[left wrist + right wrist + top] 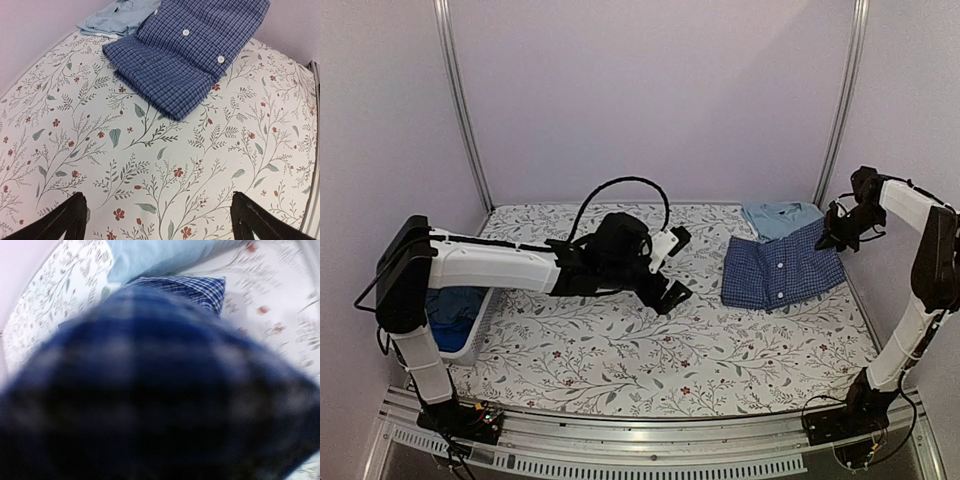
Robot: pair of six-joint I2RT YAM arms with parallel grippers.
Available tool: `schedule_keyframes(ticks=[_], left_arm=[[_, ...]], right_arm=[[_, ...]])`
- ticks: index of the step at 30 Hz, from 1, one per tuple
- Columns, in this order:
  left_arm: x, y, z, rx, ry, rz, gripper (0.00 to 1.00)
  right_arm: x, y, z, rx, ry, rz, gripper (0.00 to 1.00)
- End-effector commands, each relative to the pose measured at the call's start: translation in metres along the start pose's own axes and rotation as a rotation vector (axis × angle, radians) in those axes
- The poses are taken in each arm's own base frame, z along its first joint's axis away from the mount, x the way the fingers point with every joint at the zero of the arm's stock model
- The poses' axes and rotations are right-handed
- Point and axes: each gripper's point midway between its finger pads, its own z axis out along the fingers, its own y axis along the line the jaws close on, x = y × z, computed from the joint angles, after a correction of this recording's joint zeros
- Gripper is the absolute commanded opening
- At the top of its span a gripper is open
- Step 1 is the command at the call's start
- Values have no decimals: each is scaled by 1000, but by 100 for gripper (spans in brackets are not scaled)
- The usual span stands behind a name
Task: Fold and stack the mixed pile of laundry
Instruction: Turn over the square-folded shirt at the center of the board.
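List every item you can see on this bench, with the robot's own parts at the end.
checked shirt: one, dark blue with white buttons, folded, far right of the table, lying partly on the light-blue shirt
light-blue shirt: one, pale blue, far right, sticking out behind the checked shirt
basket: one, white, left edge of the table
blue garments: a heap, count unclear, brighter blue, inside the basket
tablecloth: one, white with a floral print, covering the table
left tool: one, black, open and empty, above the table's middle
right tool: one, black, shut on the checked shirt's right edge
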Motion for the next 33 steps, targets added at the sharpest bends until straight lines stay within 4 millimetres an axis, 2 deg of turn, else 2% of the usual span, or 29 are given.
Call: schedule_keyframes(ticks=[1, 3, 5, 7, 10, 11, 13, 15, 16, 18, 23, 26, 29, 33], left_arm=[[4, 13, -13, -31, 16, -47, 100], [11, 17, -18, -39, 37, -63, 100], [17, 25, -24, -63, 51, -85, 100], [24, 35, -33, -101, 64, -114, 100], [39, 44, -45, -129, 90, -148, 100], [43, 47, -50, -136, 97, -154, 100], [51, 53, -56, -159, 109, -161, 100], [58, 60, -62, -182, 119, -173, 100], [61, 64, -63, -189, 128, -180, 100], [66, 70, -64, -212, 144, -188, 100], [70, 87, -67, -245, 170, -234, 100], [65, 93, -74, -238, 148, -293, 100], [62, 97, -81, -229, 118, -353, 100], [64, 107, -94, -222, 82, -465, 100]], right_arm=[[-18, -39, -83, 422, -113, -173, 0], [-31, -60, -109, 587, -158, -168, 0], [-42, -71, -132, 670, -207, -154, 0], [-55, -78, -166, 799, -293, -127, 0], [-78, -70, -229, 936, -459, -119, 0], [-84, -64, -241, 944, -501, -122, 0], [-86, -47, -244, 972, -519, -159, 0], [-84, -28, -226, 1026, -487, -221, 0], [-82, -12, -204, 1000, -457, -266, 0], [-71, 8, -158, 949, -376, -325, 0], [-12, 32, -16, 866, -97, -451, 0], [28, 58, 52, 800, 16, -527, 0], [61, 98, 106, 715, 100, -599, 0], [105, 177, 158, 508, 161, -688, 0]])
